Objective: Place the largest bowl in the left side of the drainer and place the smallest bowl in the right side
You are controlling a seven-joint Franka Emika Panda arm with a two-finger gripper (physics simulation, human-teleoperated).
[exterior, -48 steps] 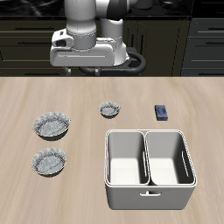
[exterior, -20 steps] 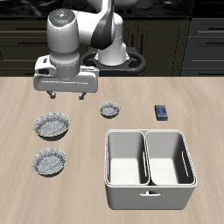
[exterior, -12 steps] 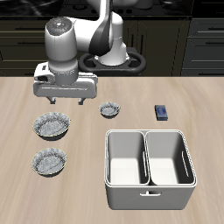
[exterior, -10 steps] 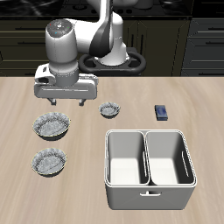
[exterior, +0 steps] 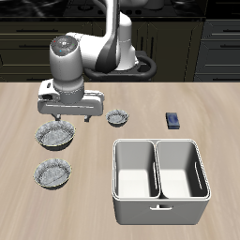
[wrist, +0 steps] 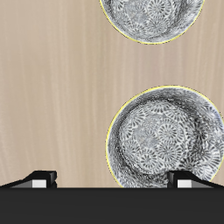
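The largest bowl [exterior: 56, 136] sits on the table just under your hand [exterior: 70, 118], which is spread wide and empty. The near-matching bowl [exterior: 52, 172] lies close by toward the front edge; drift there and the drainer [exterior: 159, 214] gets the wrong one.

White-and-light-grey Franka arm [exterior: 111, 42], glossy rounded link housings, darker grey bands at the joints. Round cap on the wrist housing with small coloured dots. Dark ring-shaped base behind the arm. Gripper [exterior: 70, 120]: wide, flat, pale-grey rectangular body with rounded ends, two short dark fingers underneath. In the wrist view the gripper body shows as a black strip, with two small fingertips [wrist: 41, 179], white-grey pads edged in black.
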